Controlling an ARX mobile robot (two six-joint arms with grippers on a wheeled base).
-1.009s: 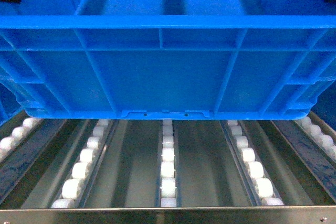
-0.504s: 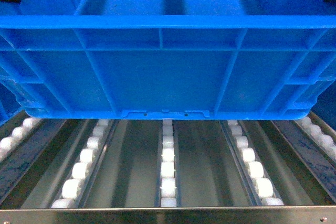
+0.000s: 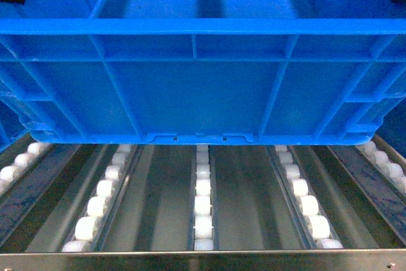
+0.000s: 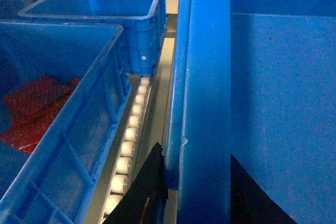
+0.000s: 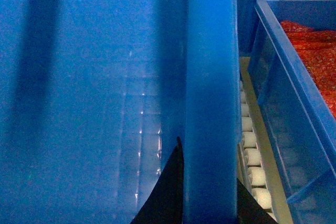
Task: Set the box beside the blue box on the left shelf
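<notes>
The large bright blue ribbed plastic crate (image 3: 203, 87) fills most of the head view, so its top and both ends run past the frame edges and neither arm can be made out there beyond dark slivers in the upper corners. Its base edge sits over the far part of the grey metal flow rack with white plastic rollers (image 3: 203, 220), whose rails run toward the steel front lip below the crate; whether the base rests on the rollers or hangs just above them cannot be told. The left wrist view shows what the head view hides: the left hand (image 4: 191, 192) has one dark finger (image 4: 147, 187) outside the crate's rim and another inside, so it is clamped on that rim wall. Left of the crate stands a neighbouring blue crate holding red packets (image 4: 58, 145), just beside it with a roller rail between, and beyond that a further blue crate (image 4: 105, 14) whose visible interior shows nothing in it. The right wrist view shows the right hand (image 5: 207, 192) likewise clamped across the crate's opposite rim, the bare blue inside of the crate, and to its right another blue crate filled with red material (image 5: 310, 61), cut off at the frame edge.
</notes>
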